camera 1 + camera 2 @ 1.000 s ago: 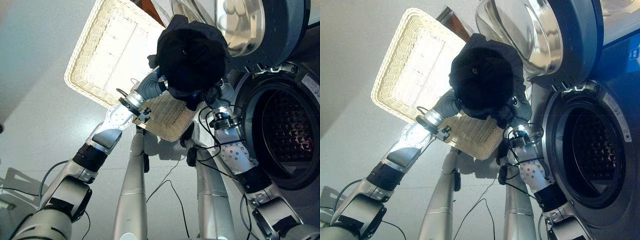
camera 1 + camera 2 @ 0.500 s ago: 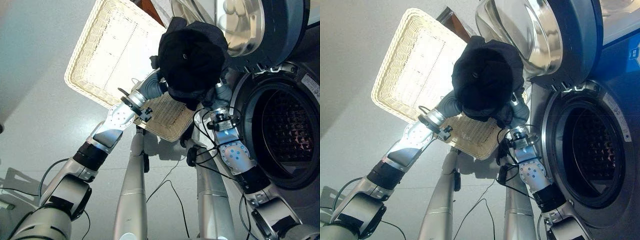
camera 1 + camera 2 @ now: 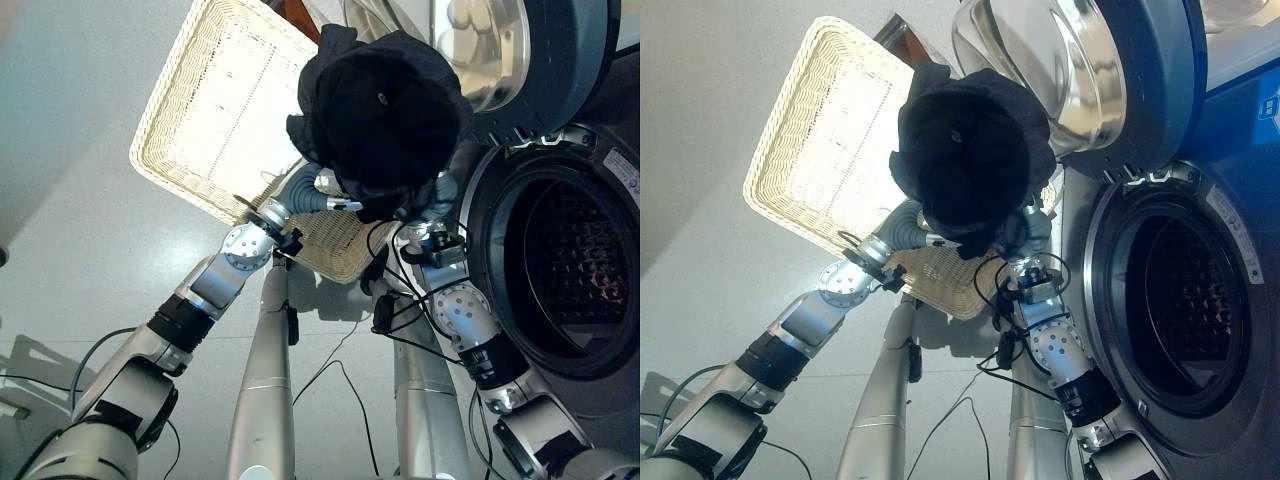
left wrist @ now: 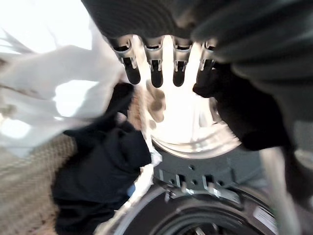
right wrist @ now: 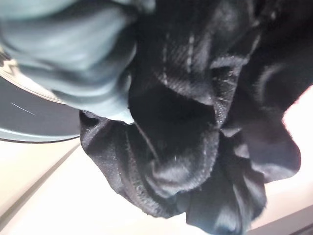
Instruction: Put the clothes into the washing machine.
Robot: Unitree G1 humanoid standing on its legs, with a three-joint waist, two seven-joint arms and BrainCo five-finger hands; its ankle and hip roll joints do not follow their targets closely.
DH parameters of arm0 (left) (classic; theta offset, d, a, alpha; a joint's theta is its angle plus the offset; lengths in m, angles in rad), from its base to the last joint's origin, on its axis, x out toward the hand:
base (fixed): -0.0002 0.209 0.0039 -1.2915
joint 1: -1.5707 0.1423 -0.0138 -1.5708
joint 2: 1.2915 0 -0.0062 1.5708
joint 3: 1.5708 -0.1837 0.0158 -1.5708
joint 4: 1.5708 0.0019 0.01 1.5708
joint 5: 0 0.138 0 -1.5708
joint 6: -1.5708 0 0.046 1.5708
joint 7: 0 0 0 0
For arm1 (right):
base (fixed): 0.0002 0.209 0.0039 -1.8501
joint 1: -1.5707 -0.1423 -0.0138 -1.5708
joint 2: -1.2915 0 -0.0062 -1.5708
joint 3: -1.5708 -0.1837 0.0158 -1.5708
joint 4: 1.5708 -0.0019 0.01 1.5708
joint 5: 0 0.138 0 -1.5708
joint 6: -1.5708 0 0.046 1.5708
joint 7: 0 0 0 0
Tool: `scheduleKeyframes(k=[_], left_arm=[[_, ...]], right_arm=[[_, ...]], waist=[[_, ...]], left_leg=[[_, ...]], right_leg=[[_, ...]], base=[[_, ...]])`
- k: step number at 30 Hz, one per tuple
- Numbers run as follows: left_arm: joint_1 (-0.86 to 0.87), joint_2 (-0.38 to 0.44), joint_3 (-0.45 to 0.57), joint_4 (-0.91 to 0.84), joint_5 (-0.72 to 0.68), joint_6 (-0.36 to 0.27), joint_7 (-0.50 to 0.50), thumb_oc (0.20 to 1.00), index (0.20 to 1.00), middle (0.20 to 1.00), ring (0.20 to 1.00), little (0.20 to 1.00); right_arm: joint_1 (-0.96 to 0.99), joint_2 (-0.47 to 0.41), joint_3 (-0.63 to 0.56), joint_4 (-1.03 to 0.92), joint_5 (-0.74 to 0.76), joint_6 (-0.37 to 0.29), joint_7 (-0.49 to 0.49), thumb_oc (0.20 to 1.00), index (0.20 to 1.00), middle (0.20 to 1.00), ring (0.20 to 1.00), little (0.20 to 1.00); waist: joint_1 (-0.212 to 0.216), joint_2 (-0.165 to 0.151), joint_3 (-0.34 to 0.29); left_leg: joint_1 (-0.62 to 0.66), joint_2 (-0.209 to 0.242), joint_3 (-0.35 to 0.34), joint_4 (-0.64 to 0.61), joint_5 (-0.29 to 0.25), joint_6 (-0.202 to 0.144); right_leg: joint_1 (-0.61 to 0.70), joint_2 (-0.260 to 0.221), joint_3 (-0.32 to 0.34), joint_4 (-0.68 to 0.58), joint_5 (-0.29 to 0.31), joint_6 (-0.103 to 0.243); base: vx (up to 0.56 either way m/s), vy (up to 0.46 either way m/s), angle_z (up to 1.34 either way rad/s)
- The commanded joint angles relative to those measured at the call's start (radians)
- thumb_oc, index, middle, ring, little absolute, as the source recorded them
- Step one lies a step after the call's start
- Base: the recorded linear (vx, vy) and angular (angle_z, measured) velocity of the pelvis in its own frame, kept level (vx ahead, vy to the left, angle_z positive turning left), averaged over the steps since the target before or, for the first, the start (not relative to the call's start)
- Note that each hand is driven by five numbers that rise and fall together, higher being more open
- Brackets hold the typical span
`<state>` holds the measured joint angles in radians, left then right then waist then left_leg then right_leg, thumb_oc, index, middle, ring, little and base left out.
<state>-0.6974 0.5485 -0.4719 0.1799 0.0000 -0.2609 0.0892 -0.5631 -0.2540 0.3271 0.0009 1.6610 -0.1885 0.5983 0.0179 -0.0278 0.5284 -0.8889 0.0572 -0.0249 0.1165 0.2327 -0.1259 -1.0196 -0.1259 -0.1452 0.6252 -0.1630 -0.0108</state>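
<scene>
A bundle of black clothes is held up over the near right corner of a pale wicker basket, just left of the washing machine's open drum. My left hand is under the bundle's left side. In the left wrist view its fingers stand straight in a row with black cloth beyond them. My right hand is against the bundle's lower right, and its fingers are buried in the black cloth.
The machine's round door stands swung open behind the bundle, its shiny bowl facing me. The basket lies on a grey floor. A white cloth shows by the left hand's fingers.
Both forearms are in about the same place under the bundle. The black cloth has spread a little to the left over the left wrist, and the left hand shows more from below.
</scene>
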Motion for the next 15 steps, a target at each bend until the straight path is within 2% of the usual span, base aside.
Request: scheduleKeyframes(k=[1, 5, 11, 15], left_arm=[[-0.014, -0.037, 0.038, 0.009, 0.035, -0.019, 0.099, 1.000, 1.000, 1.000, 1.000, 1.000], [0.013, -0.039, 0.061, 0.058, -0.008, -0.026, 0.174, 1.000, 1.000, 1.000, 1.000, 1.000], [0.029, -0.050, 0.116, 0.165, -0.058, -0.112, 0.354, 1.000, 1.000, 1.000, 1.000, 1.000], [0.024, -0.053, 0.140, 0.203, -0.073, -0.139, 0.415, 1.000, 1.000, 1.000, 1.000, 1.000]], right_arm=[[-0.026, 0.003, -0.013, -0.126, 0.018, 0.015, 0.094, 0.200, 0.200, 0.200, 0.200, 0.200], [-0.023, -0.003, -0.024, -0.111, 0.014, 0.030, 0.141, 0.200, 0.200, 0.200, 0.200, 0.200], [-0.044, -0.015, -0.051, -0.074, 0.017, 0.055, 0.175, 0.200, 0.200, 0.200, 0.200, 0.200], [-0.053, -0.019, -0.066, -0.055, 0.009, 0.060, 0.199, 0.200, 0.200, 0.200, 0.200, 0.200]], waist=[[-0.020, 0.029, -0.008], [-0.018, 0.031, -0.008], [-0.017, 0.031, -0.008], [-0.018, 0.030, -0.008]], left_leg=[[-0.008, -0.093, 0.040, 0.118, -0.108, 0.031], [-0.004, -0.090, 0.042, 0.117, -0.108, 0.030], [-0.001, -0.081, 0.048, 0.117, -0.108, 0.026], [-0.002, -0.079, 0.048, 0.119, -0.109, 0.023]], right_leg=[[0.079, 0.030, -0.055, -0.381, 0.342, 0.161], [0.084, 0.029, -0.056, -0.382, 0.341, 0.161], [0.086, 0.033, -0.051, -0.378, 0.335, 0.159], [0.085, 0.034, -0.049, -0.377, 0.333, 0.158]], base=[[0.00, 0.000, 0.00], [0.00, 0.000, 0.00], [0.00, 0.000, 0.00], [0.00, 0.000, 0.00]])
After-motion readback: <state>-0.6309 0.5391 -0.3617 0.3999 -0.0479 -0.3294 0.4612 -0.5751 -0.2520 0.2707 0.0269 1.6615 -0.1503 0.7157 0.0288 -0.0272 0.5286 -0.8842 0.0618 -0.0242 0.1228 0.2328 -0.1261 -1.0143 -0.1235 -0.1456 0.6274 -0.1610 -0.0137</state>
